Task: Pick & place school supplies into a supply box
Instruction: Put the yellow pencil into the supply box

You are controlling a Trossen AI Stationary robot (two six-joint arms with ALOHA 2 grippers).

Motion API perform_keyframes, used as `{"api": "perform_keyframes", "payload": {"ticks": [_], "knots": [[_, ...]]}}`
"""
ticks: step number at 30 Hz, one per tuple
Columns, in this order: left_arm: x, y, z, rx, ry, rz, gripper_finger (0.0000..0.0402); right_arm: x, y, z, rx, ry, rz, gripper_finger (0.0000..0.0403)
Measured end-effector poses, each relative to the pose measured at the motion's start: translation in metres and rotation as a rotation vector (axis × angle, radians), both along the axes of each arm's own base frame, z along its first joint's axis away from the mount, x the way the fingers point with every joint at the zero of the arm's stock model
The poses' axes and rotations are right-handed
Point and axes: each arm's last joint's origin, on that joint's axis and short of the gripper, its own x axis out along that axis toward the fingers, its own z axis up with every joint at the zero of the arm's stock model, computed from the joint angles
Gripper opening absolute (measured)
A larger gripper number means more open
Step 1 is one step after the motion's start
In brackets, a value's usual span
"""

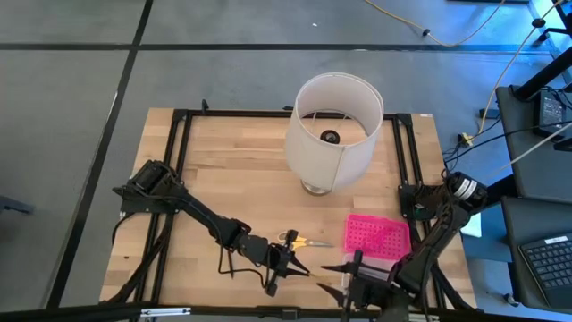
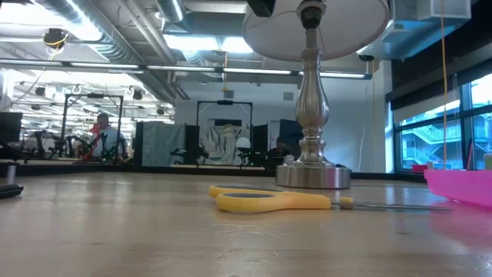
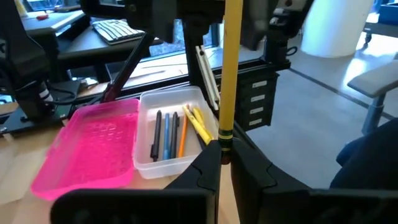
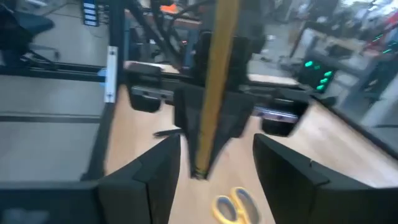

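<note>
Open claw [image 4: 214, 163] w/ pencil [image 4: 217, 74] between, scissors [image 4: 235, 206] below.

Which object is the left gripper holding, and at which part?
The left gripper holds a yellow wooden pencil near its dark-banded end; the shaft rises upright.

Overhead looking straight down, low view table-level (close) — both share scissors [image 1: 304, 240], wrist cameras nearer.

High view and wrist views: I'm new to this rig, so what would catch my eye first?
The big white lamp stands at the far side. Right of centre near the front lies the open supply box, its lid bright pink. The left tool grips a yellow pencil, near the yellow-handled scissors.
</note>
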Motion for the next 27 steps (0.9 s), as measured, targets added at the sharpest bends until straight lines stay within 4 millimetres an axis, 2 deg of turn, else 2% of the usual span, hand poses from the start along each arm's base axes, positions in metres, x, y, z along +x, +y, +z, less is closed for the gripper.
{"api": "perform_keyframes", "payload": {"ticks": [5, 10, 17, 25, 27], "knots": [[0.0, 0.0, 0.0, 0.013, -0.004, -0.002, 0.0015, 0.014, -0.001, 0.009, 0.026, -0.008, 0.111, 0.0205], [-0.001, -0.002, 0.0, 0.018, -0.005, -0.01, 0.0015, 0.02, -0.003, 0.013, 0.017, -0.022, 0.129, 0.019], [-0.005, -0.009, 0.0, 0.072, -0.024, -0.042, 0.0015, 0.02, -0.003, 0.013, -0.012, -0.015, 0.135, 0.0125], [-0.005, -0.008, 0.0, 0.068, -0.019, -0.041, 0.0015, 0.02, -0.002, 0.012, -0.039, 0.005, 0.2, 0.0033], [-0.005, -0.009, -0.001, 0.068, -0.018, -0.042, 0.0015, 0.02, -0.001, 0.012, -0.046, 0.007, 0.207, 0.0022]]}}
